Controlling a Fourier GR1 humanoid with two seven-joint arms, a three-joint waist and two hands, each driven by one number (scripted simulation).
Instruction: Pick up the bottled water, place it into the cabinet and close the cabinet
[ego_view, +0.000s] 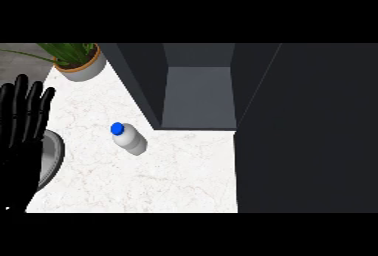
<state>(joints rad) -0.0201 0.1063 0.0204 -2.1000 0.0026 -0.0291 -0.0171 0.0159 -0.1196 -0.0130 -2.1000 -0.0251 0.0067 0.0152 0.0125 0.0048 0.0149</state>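
The left hand (22, 130) is shown at the left edge of the frame, fingers straight and spread, pointing toward the top, nothing held. The bottled water (128, 138), a white cylinder with a blue cap, is seen left of centre on the white marbled counter (148, 180), its long axis running from upper left, where the cap lies, to lower right. The dark cabinet (199, 95) is open at upper centre. A potted plant (77, 61) occupies the upper left.

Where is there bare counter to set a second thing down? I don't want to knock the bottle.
The counter is bare in front of the bottle, toward the near edge, and between the bottle and the potted plant. The left edge is crowded: the left hand rests there, fingers up, over a grey plate.
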